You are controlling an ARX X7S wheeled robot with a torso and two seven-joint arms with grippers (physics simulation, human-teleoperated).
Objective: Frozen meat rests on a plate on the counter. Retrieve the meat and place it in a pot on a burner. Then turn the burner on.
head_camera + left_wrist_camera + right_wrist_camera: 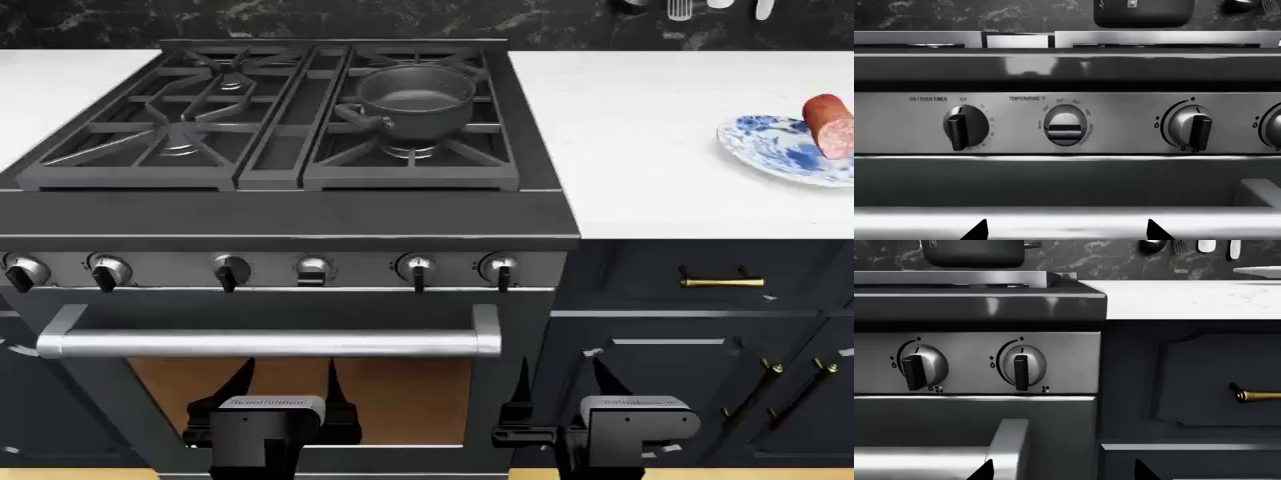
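Both hands, left hand (274,385) & right hand (558,385), hang wide open, empty, low near oven front. Meat (830,125) on plate (781,148) far right of bench (641,150); pot (407,100) waits on burner (411,150).

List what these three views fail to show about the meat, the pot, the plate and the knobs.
- Meat and plate: cut off by the head view's right edge.
- Pot: head view hides its near inner wall; wrist views crop it at the top edge.
- Burner: mostly covered by the pot.
- Knob markings: too small to tell which burner each controls.
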